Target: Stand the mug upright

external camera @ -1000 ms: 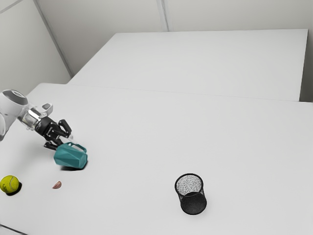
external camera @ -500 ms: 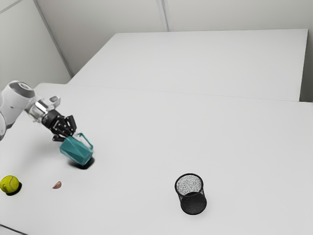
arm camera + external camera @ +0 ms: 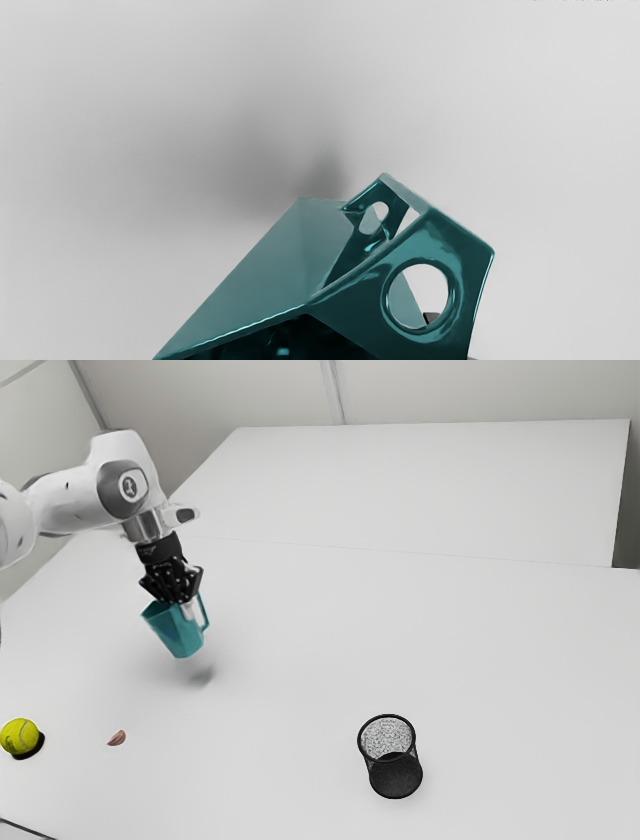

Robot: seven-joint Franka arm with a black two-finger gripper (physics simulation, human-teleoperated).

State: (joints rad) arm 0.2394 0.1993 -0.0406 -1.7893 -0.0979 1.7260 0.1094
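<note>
One white table (image 3: 480,630), broad and pale. One arm (image 3: 70,500), white and grey, entering from the exterior view's left. One black gripper (image 3: 186,603), mine to command, closed on the mug at its upper end. One teal mug (image 3: 176,632), faceted, aloft over its shadow (image 3: 201,674), tilted, base lowermost, handle (image 3: 205,613) toward the exterior view's right. One black mesh cup (image 3: 396,776), standing well apart. One yellow-green tennis ball (image 3: 19,736). One small reddish wedge (image 3: 117,738), near the ball.
</note>
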